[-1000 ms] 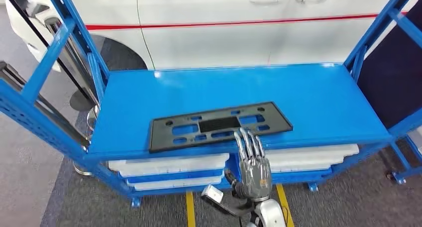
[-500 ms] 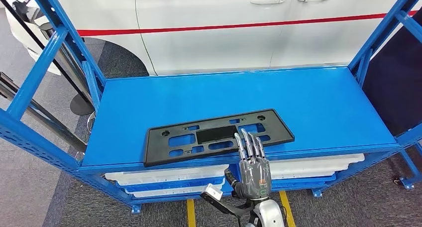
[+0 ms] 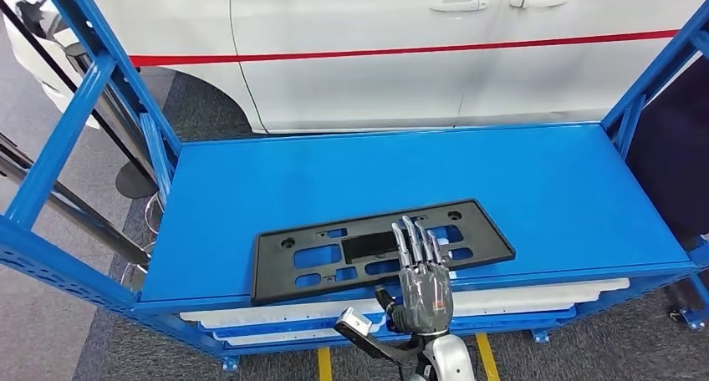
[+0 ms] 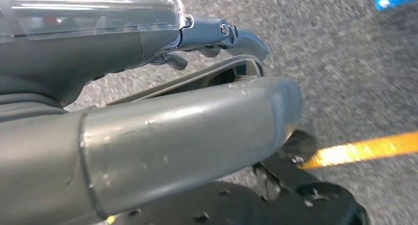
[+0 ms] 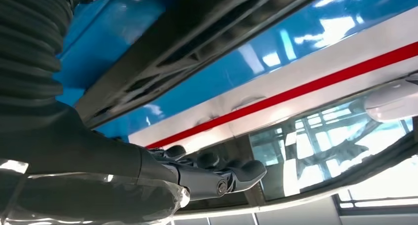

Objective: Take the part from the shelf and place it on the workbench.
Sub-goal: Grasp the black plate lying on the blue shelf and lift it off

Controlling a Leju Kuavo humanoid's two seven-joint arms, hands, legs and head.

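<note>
The left hand [image 4: 162, 106] hangs over grey speckled floor [image 4: 345, 67], its thick grey thumb [image 4: 197, 136] stretched out, darker fingers [image 4: 222, 32] beyond it. A yellow floor line [image 4: 365, 148] runs nearby.

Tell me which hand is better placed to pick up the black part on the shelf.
The right hand. Its fingers are spread over the near edge of the black part on the blue shelf. The left hand hangs low over the floor.

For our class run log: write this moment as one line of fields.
stage: reaching | right hand: open, fingertips over black part | part: flat on blue shelf | left hand: near floor
</note>
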